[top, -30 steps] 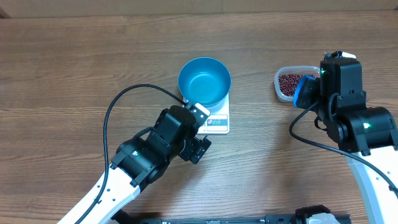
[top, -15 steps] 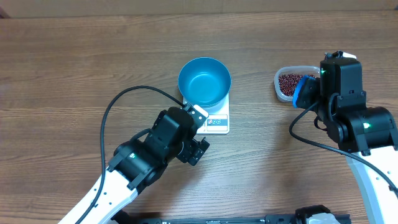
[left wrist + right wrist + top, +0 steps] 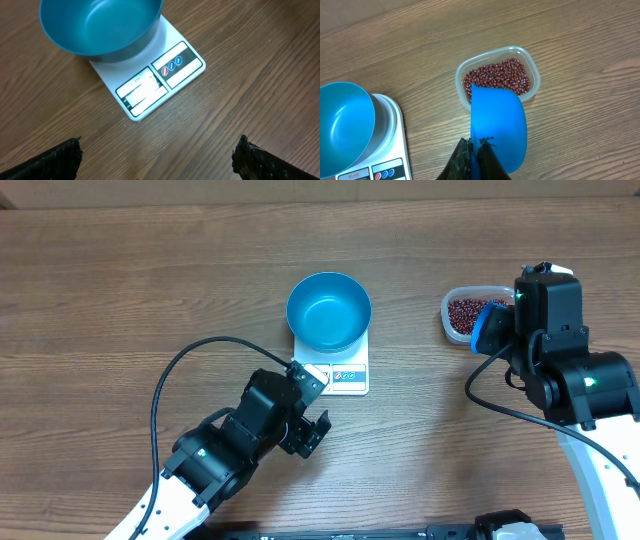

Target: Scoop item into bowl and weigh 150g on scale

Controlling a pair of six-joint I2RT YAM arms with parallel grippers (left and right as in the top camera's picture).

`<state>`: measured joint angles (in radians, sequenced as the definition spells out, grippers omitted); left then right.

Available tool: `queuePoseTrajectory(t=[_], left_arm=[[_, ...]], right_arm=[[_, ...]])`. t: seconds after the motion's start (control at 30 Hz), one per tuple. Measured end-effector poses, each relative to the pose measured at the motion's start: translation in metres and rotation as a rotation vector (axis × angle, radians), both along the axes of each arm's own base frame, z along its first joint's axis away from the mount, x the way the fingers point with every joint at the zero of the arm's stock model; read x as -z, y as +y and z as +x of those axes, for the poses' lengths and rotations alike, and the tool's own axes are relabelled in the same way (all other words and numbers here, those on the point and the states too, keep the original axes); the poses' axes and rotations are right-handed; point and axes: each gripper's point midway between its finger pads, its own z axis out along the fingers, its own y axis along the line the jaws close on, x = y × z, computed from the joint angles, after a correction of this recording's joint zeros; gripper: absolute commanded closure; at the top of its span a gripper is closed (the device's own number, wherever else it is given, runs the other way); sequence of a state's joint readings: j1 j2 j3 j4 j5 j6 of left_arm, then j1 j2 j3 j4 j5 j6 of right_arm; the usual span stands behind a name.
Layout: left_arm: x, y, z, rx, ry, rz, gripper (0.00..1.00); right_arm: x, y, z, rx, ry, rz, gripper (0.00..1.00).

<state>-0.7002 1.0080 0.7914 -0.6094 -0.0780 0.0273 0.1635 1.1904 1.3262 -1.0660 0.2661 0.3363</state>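
Teal bowl (image 3: 329, 311) atop scale (image 3: 348, 378); beans (image 3: 464, 313) in tub (image 3: 470, 289), right.

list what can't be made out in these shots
- Scale reading: left wrist view, digits too small and faint.
- Scoop contents: right wrist view, only its back shows.
- Bowl: far rim cut off by left wrist view's top edge.
- Beans: nearer ones hidden under the scoop, right wrist view.

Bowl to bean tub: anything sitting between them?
Nothing. Overhead, only bare table separates the bowl from the tub; the right wrist view agrees.
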Motion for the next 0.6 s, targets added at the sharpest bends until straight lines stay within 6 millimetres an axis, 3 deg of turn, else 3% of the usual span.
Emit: queuePoseTrajectory(t=[0.17,0.6], left_arm=[[0.010,0.002,-0.003,0.003,0.015,0.008,0.00],[0.013,0.003,-0.002,-0.003,0.009,0.016,0.00]], right_arm=[[0.000,0.000,0.000,0.000,0.000,0.000,0.96],[0.000,0.000,0.000,0.000,0.000,0.000,0.96]])
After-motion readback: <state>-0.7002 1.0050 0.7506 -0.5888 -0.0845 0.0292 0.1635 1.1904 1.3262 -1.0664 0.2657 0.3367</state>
